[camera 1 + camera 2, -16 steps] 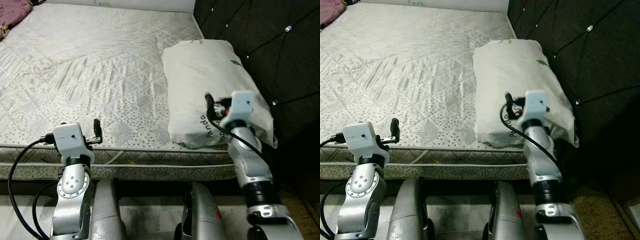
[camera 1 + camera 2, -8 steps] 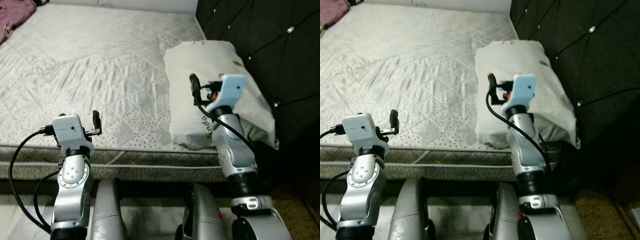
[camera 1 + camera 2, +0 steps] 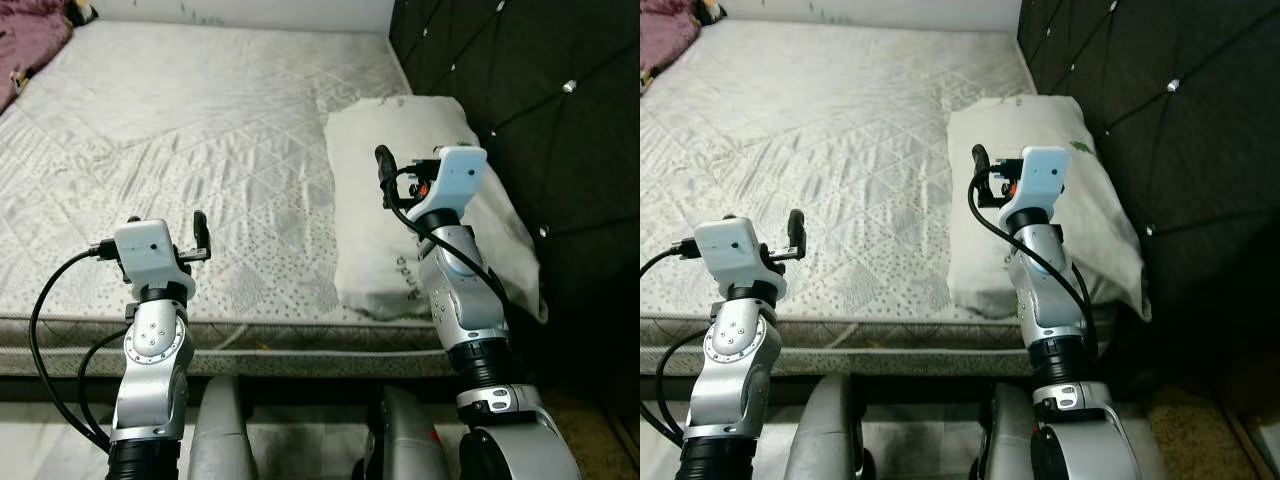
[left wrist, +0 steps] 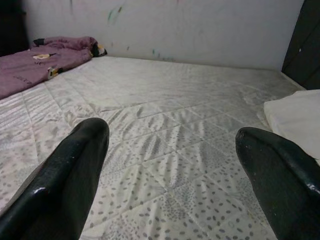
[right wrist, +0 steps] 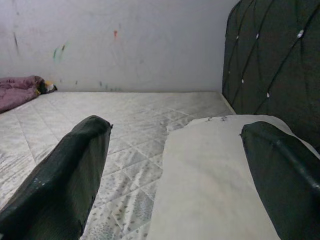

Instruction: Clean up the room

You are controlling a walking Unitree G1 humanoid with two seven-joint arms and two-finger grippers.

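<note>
Pillow [image 3: 430, 200] lay at mattress [image 3: 200, 130] edge beside headboard [image 3: 540, 110]. Right gripper [image 5: 172, 180] hovered above it, fingers spread, empty. Left gripper [image 4: 170, 175] likewise spread, empty, over mattress. Advice — grip pillow edge, not middle.

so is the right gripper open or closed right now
Open. In the right wrist view the two black fingers stand wide apart, with the pillow showing between them, nothing gripped.

A home bedroom: a bare quilted mattress [image 3: 200, 150] with a pillow [image 3: 420, 200] beside its dark tufted headboard [image 3: 530, 90].
</note>
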